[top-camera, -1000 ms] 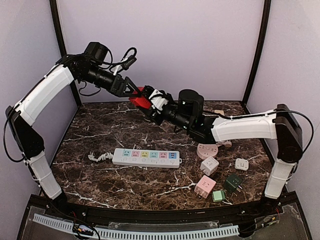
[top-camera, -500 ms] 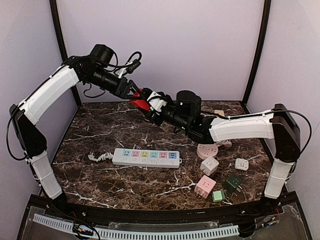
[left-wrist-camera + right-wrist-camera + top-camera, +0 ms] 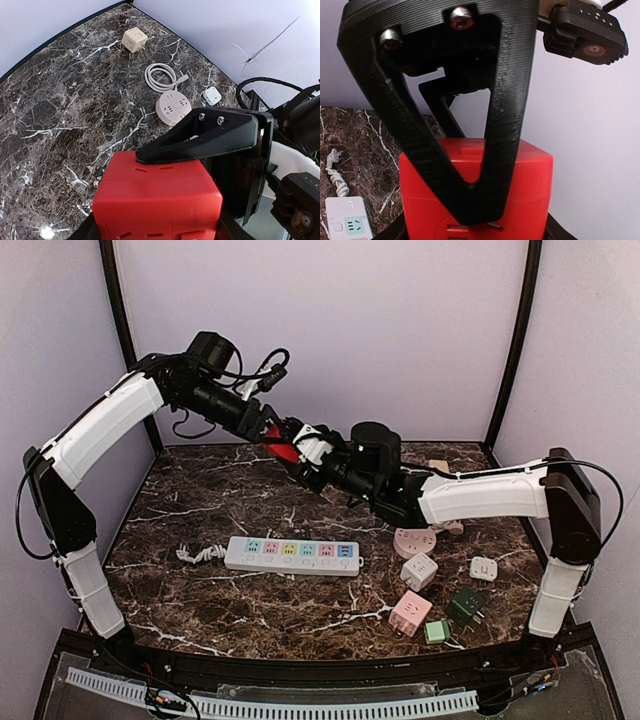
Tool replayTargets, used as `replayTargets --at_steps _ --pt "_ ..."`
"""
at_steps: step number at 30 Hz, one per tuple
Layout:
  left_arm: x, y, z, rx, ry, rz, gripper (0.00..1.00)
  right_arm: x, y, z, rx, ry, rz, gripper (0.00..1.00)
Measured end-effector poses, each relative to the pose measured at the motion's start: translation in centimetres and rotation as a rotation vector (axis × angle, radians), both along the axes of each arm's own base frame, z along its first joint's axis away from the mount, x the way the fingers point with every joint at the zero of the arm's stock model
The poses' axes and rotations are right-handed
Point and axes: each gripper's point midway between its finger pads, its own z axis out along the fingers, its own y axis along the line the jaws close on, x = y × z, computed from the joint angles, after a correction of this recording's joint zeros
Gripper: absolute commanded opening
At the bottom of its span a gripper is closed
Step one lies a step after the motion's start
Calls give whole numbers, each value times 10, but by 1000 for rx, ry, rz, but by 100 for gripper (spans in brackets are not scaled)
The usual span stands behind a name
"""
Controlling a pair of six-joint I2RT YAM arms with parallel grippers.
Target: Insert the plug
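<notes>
Red cube plug adapter (image 3: 283, 448) is held in the air above the back centre of the marble table (image 3: 200, 490), well apart from the power strip (image 3: 292, 555) lying nearer the front. Right gripper (image 3: 305, 447) is opening around it; that arm stretches leftward from its base, wrist raised. Left arm arches high and reaches down-right; left gripper (image 3: 272, 430) brackets the same adapter, one finger (image 3: 500, 100) flat against a face. Whether the left jaws are actually gripping cannot be determined
</notes>
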Motion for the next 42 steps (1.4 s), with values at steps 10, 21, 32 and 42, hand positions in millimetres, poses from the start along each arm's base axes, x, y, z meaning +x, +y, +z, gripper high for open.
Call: replayTargets --at_steps 10,21,32,42 --pt "-9 45 -59 423 -271 -250 1 1 -84 27 26 285 279 99" --pt "-69 96 -159 684 -269 -779 0 -30 -126 -37 -34 544 381 99" --pt "-64 75 -192 587 -314 -852 1 -7 -144 -87 -60 696 358 99" --pt "-38 79 -210 578 -299 -844 0 -8 -144 -91 -66 701 363 99"
